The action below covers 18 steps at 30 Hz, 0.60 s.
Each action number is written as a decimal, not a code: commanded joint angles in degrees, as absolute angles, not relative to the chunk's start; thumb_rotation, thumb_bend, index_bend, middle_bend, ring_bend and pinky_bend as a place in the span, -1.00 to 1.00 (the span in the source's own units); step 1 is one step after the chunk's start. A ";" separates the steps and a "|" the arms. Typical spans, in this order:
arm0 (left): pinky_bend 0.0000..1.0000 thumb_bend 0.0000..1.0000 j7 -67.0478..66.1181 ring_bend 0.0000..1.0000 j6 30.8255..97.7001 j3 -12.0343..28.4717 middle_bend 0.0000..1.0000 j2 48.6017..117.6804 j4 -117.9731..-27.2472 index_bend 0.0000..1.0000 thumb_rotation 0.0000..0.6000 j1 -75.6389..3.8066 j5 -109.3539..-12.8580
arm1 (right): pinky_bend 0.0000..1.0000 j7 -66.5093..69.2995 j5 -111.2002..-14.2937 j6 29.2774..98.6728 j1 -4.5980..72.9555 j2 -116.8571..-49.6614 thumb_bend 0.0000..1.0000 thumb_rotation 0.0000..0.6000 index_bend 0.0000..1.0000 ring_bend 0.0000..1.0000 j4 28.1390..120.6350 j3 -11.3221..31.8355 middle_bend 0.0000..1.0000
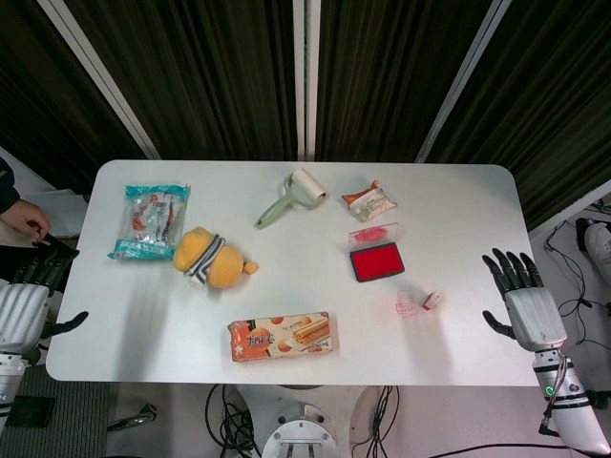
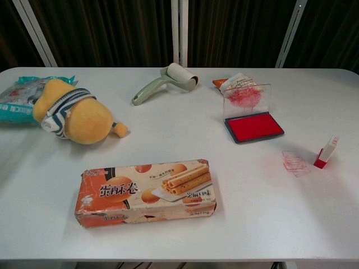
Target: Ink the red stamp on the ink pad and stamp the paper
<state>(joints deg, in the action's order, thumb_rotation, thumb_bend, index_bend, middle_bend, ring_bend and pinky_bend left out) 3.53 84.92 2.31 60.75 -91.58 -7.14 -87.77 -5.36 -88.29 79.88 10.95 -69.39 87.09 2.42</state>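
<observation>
The right hand [image 1: 520, 291] is spread wide and holds nothing. The little stamp [image 1: 431, 300], near the ink pad [image 1: 377, 261], stands tilted. A clumsy grab could knock it over.

A white table [image 1: 143, 324] holds a biscuit box [image 1: 280, 336], yellow plush toy [image 1: 210, 259], lint roller [image 1: 291, 196] and two snack packets [image 1: 150, 220] [image 1: 368, 200].

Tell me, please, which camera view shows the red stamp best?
The chest view: the red stamp stands large there, tilted on the table, beside red ink marks. The head view shows the same stamp only from above, small and hard to read.
</observation>
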 commanded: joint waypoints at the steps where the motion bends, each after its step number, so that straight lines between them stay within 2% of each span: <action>1: -0.58 -0.76 3.56 -0.76 84.94 2.34 -0.63 60.93 -91.40 -0.74 1.00 -7.16 -87.78 | -1.00 -5.39 -88.27 79.88 10.97 -69.36 -0.71 1.00 -1.00 -1.00 87.00 2.47 -1.00; 10: -0.58 -0.76 3.10 -0.76 85.15 2.19 -0.63 60.77 -91.61 -0.74 1.00 -6.93 -87.83 | -1.00 -6.17 -88.32 78.00 11.66 -69.24 -0.71 1.00 -1.00 -1.00 85.80 1.95 -1.00; 15: -0.58 -0.76 2.88 -0.76 84.89 2.23 -0.63 60.52 -91.98 -0.74 1.00 -7.06 -87.79 | -1.00 -10.87 -90.06 72.70 15.27 -66.76 -0.71 1.00 -1.00 -1.00 84.33 1.47 -1.00; 16: -0.58 -0.76 2.78 -0.76 84.70 2.21 -0.63 60.49 -92.04 -0.74 1.00 -7.11 -87.70 | -0.94 -11.40 -90.62 71.40 16.13 -66.03 -0.70 1.00 -1.00 -0.98 84.20 1.24 -1.00; 17: -0.58 -0.76 2.68 -0.76 84.51 2.19 -0.63 60.52 -92.09 -0.74 1.00 -7.15 -87.58 | -0.76 -12.07 -91.73 70.34 17.27 -65.29 -0.70 1.00 -1.00 -0.87 83.83 1.12 -1.00; 18: -0.58 -0.76 2.66 -0.76 84.42 2.18 -0.63 60.63 -92.06 -0.74 1.00 -7.16 -87.50 | -0.41 -12.63 -92.82 69.77 18.13 -64.91 -0.70 1.00 -1.00 -0.64 83.28 0.99 -0.97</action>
<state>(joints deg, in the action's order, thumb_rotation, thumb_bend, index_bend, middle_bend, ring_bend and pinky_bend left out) 2.69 84.46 2.20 60.61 -92.05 -7.14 -87.53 -11.01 -90.78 71.58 16.14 -66.37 84.32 1.43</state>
